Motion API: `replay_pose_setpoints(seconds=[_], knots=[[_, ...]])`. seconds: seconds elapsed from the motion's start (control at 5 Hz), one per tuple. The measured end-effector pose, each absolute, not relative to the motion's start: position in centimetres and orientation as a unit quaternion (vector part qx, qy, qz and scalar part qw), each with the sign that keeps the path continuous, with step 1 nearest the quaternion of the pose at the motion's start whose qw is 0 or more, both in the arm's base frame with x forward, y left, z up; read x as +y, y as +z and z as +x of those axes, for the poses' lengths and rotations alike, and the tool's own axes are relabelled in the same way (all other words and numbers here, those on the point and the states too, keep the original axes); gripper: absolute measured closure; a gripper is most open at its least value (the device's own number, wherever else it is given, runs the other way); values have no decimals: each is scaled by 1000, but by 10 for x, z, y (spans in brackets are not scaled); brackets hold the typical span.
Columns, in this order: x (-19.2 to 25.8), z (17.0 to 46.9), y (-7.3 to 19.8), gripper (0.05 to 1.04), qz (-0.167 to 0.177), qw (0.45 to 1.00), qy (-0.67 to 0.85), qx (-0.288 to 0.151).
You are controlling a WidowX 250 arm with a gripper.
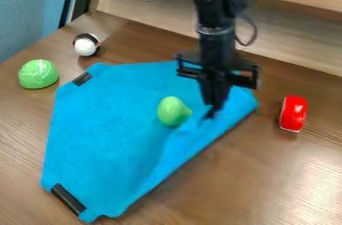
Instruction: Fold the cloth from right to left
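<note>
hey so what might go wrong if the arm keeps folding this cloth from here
The green toy sits on the blue cloth, left of the gripper, so the fold could trap it or push it along. The cloth is already creased beside the gripper, so it may bunch up instead of folding flat.

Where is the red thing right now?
In the camera view, the red thing lies on the table at the picture's right, just beyond the blue cloth's right corner.
</note>
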State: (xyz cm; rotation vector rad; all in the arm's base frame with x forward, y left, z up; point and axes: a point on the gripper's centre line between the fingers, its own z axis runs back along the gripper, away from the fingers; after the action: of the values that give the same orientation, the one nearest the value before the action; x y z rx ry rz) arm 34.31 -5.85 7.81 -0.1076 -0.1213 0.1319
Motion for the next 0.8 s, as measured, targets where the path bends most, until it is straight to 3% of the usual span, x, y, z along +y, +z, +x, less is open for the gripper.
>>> replay_pose_setpoints(seconds=[0.8], knots=[[18, 329, 97, 1024, -62, 987, 128, -78]])
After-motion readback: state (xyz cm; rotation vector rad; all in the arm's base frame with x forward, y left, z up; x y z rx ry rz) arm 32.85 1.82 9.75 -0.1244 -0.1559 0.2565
